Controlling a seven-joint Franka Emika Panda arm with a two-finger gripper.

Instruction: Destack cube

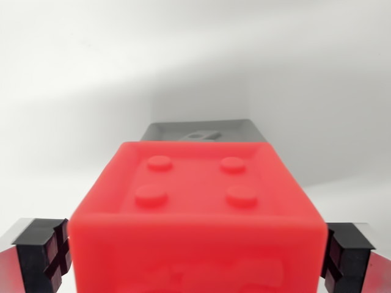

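Red cube sits nearest, clamped between the gripper pads above a grey cube, so lifting it clear and setting it aside looks next.

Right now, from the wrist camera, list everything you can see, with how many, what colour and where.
red cube: one, red, four round studs in its recessed face, fills the lower centre of the wrist view between the two pads.
grey cube: one, grey, only a strip shows past the red cube's far edge, upper centre.
surface: one, white, plain, all around both cubes.
end effector: one; black pads with a cross pattern, one at each lower corner, flanking the red cube. Whether they press on it cannot be told from this view.
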